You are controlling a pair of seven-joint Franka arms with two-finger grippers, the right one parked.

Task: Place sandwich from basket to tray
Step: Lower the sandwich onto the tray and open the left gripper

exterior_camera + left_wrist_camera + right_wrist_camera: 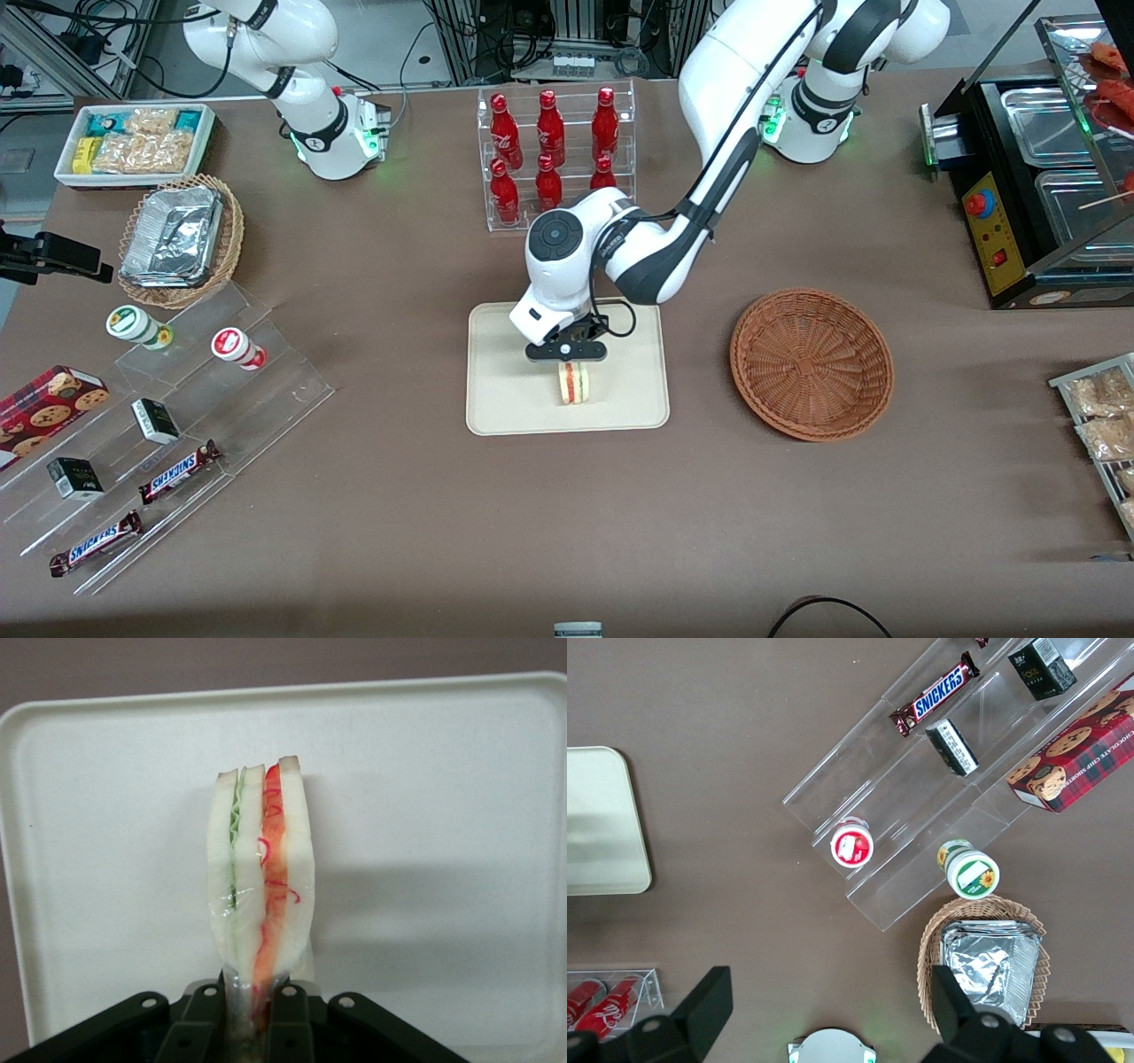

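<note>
The sandwich [573,384] is a small wedge of white bread with red-orange and green filling, wrapped in clear film. It stands on edge over the middle of the cream-beige tray [505,408]. My gripper [567,359] is directly above it, fingers [292,1019] shut on the sandwich's [261,877] upper end. I cannot tell whether it rests on the tray [443,797] or hangs just above. The reddish-brown wicker basket [811,362] sits empty beside the tray, toward the working arm's end.
A clear rack of red bottles [554,151] stands farther from the front camera than the tray. A tan basket of foil trays [181,239], a white snack bin [135,142] and acrylic steps with snacks [168,443] lie toward the parked arm's end. A black food warmer [1036,177] stands at the working arm's end.
</note>
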